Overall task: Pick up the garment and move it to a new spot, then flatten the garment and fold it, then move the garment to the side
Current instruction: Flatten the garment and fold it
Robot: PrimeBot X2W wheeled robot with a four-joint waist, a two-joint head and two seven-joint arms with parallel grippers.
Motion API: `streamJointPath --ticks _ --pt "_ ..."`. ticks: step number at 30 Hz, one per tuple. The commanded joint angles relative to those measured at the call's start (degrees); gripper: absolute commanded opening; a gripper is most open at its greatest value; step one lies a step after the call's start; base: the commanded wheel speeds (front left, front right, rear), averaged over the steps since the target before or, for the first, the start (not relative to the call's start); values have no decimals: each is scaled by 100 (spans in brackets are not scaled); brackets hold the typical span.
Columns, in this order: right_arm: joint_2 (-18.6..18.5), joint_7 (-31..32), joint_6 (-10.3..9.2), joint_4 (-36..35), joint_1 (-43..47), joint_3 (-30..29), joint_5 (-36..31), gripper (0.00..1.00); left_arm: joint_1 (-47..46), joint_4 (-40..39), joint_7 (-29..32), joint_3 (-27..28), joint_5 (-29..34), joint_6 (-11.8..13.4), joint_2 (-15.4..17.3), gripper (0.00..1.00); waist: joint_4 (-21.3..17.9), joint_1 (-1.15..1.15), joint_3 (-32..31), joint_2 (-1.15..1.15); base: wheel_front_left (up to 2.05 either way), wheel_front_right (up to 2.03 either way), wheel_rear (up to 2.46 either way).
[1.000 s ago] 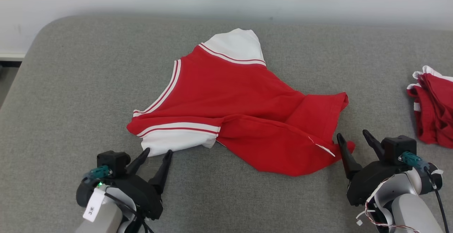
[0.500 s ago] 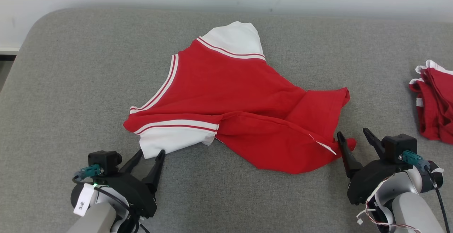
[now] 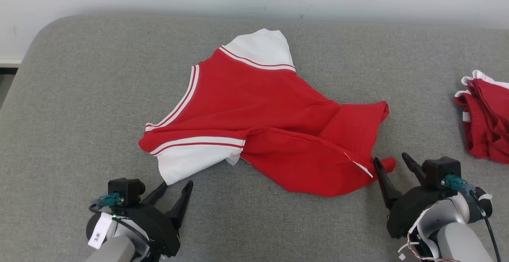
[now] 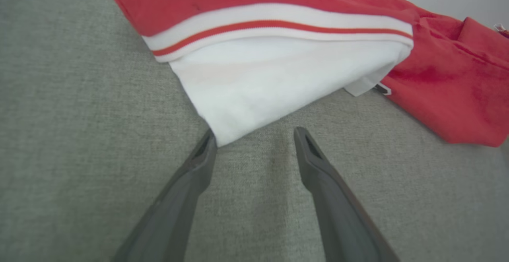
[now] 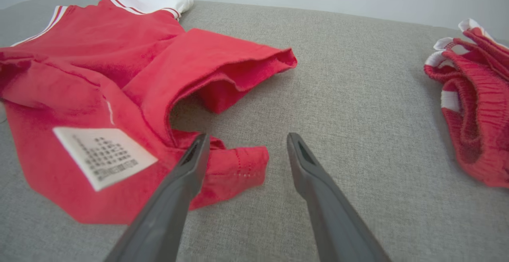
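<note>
Red cloth with white striped trim: the garment [image 3: 258,127] lies crumpled in the middle of a grey padded surface [image 3: 79,95]. It is not flat. Its lower half is folded over itself, with a white care label [image 5: 103,154] showing.

My left gripper [image 3: 177,183] sits low at the near edge, jaws spread wide and holding nothing. The tip of the near white sleeve [image 4: 278,79] just reaches one of its fingertips. My right gripper [image 3: 389,158] is also spread wide and empty, and a small red hem corner [image 5: 238,166] lies between its fingers. A second red bundle [image 3: 487,123] rests well apart, at the far right.

I judge the step in hand to be flattening. To do it well, I should slide each lower finger under its corner so the cloth sits deep between the fingers, not just at the tips. I should close both sides firmly and take only the outer layer at the hem. Then I should draw my arms apart, low over the surface, so the fold opens without bunching. The right corner is small and could slip free.
</note>
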Motion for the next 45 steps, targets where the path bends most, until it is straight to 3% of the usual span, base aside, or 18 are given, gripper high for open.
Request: streamJointPath --ticks 1,3,4,7,8,23,25,26,27,29,30,31,40,45 --pt "-73 40 -3 1 48 14 77 100 -51 38 -23 -49 -106 10 18 85 6 0 -18 0 0 0 0" --pt "-106 96 -3 -14 77 41 115 100 -77 64 -45 -119 -141 10 15 46 3 0 -36 0 0 0 0" --pt "-115 118 -3 -25 97 51 138 100 -85 77 -58 -153 -161 10 21 41 -1 0 -44 0 0 0 0" --pt "-130 204 -3 -29 131 28 154 100 -113 119 -78 -246 -269 10 43 3 -19 0 -70 0 0 0 0" --pt "-127 249 -3 -26 137 26 165 100 -122 134 -80 -274 -300 10 45 0 -23 0 -78 0 0 0 0" --pt "-113 922 -3 -76 298 157 561 100 -240 253 -171 -586 -636 10 64 0 22 0 -117 0 0 0 0" --pt "-112 986 -3 -86 306 178 627 82 -264 266 -182 -618 -668 10 70 0 35 0 -111 0 0 0 0" --pt "-116 1016 -3 -96 303 177 655 79 -272 270 -192 -631 -678 10 72 0 40 0 -107 0 0 0 0" --pt "-121 1032 -3 -97 304 179 672 56 -281 276 -200 -644 -699 10 73 0 44 0 -104 0 0 0 0" --pt "-121 1029 -3 -102 294 170 669 38 -302 281 -209 -668 -729 10 82 0 50 0 -96 0 0 0 0" --pt "-119 1056 -3 -93 289 179 679 15 -310 284 -218 -682 -738 10 82 0 53 0 -93 0 0 0 0" --pt "-125 1065 -3 -99 272 184 668 1 -328 292 -230 -704 -770 10 81 0 58 0 -89 0 0 0 0" --pt "-138 906 -3 -247 224 126 677 0 -460 212 -269 -639 -830 10 118 0 73 0 -119 0 0 0 0" --pt "-185 820 -3 -601 191 79 925 0 -560 -259 -270 -134 -649 14 284 0 103 0 -191 0 0 0 0"
